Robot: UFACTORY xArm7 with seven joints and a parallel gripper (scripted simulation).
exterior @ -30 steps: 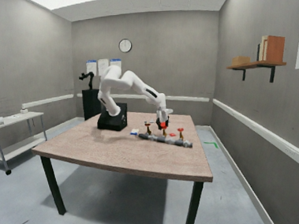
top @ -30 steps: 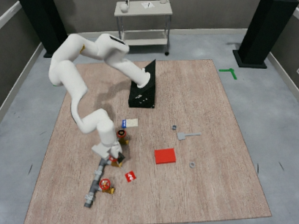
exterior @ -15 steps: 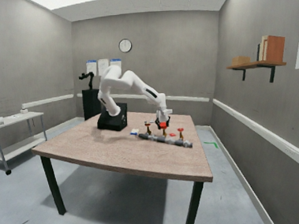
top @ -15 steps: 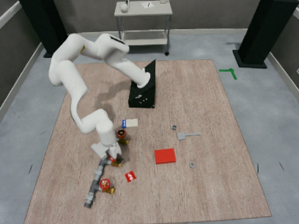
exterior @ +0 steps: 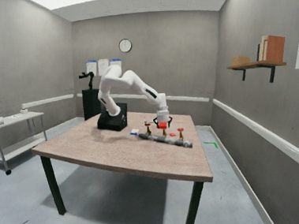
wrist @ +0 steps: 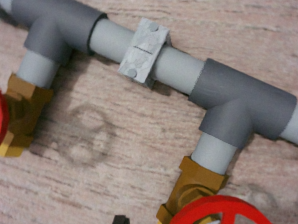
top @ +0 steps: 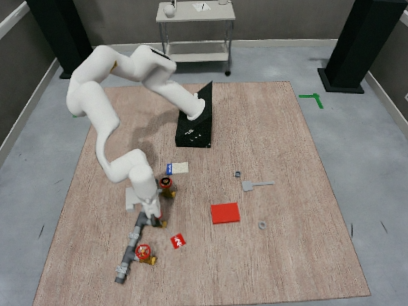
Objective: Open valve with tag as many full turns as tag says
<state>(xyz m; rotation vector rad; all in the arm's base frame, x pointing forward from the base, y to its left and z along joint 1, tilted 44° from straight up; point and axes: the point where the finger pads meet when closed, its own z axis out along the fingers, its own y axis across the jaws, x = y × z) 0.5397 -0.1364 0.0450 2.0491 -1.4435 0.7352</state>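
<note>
A grey pipe (top: 131,247) lies at the front left of the table with three red-wheeled valves. The far valve (top: 167,184) and the near valve (top: 143,251) show plainly. The middle valve is under my gripper (top: 155,216); its red handwheel (wrist: 220,214) shows at the bottom of the wrist view and below the fingers in the side view (exterior: 162,125). A red tag (top: 178,241) marked 2 lies on the table beside the pipe. The gripper is open, just above the middle handwheel, holding nothing. Another valve's wheel (wrist: 2,120) shows at the wrist view's left edge.
A blue-and-white card (top: 178,168) lies by the far valve. A red block (top: 225,213), a grey key-shaped part (top: 256,185) and two small nuts (top: 238,174) (top: 261,225) lie to the right. The arm's black base (top: 196,125) stands at the back.
</note>
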